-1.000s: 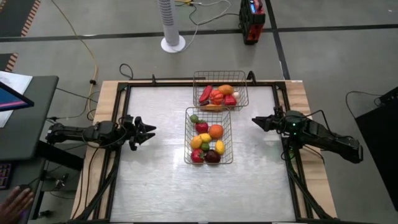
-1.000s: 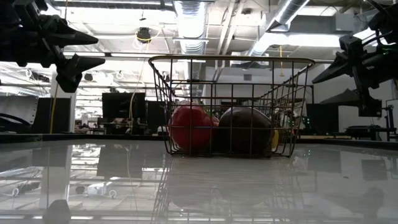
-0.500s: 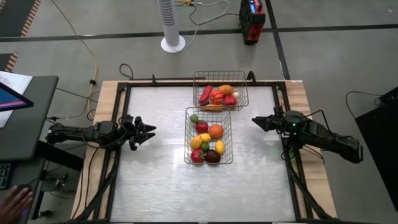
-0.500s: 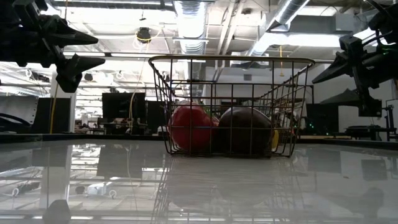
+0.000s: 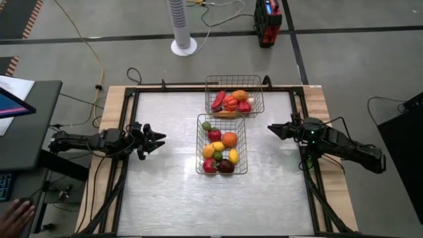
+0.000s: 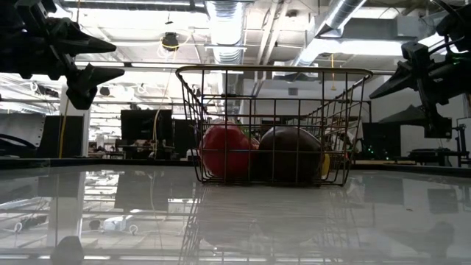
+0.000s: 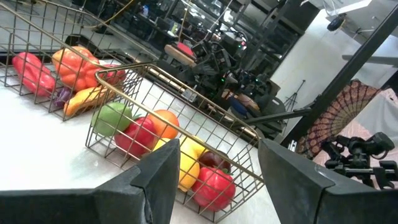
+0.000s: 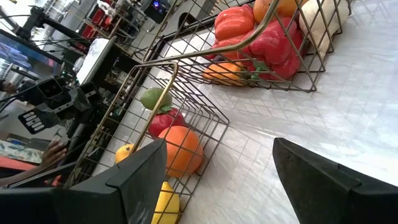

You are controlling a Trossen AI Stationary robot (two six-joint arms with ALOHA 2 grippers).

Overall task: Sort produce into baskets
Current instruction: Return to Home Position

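Two brass-coloured wire-mesh baskets stand on the table. The near basket (image 5: 222,145) holds red, orange, yellow, green and dark purple fruit; it also shows in the low view (image 6: 272,125). The far basket (image 5: 234,96) holds red peppers, an orange piece and a carrot. My left gripper (image 5: 158,140) is open and empty, left of the near basket, above the table. My right gripper (image 5: 272,129) is open and empty, right of the near basket. Both baskets show in the left wrist view (image 7: 168,124) and the right wrist view (image 8: 186,118).
A black frame (image 5: 132,92) runs around the table's edges. Bare tabletop lies left (image 5: 168,185) and right (image 5: 277,185) of the baskets. A person's hand (image 5: 14,215) shows off the table at the near left, beside a desk with a screen (image 5: 13,106).
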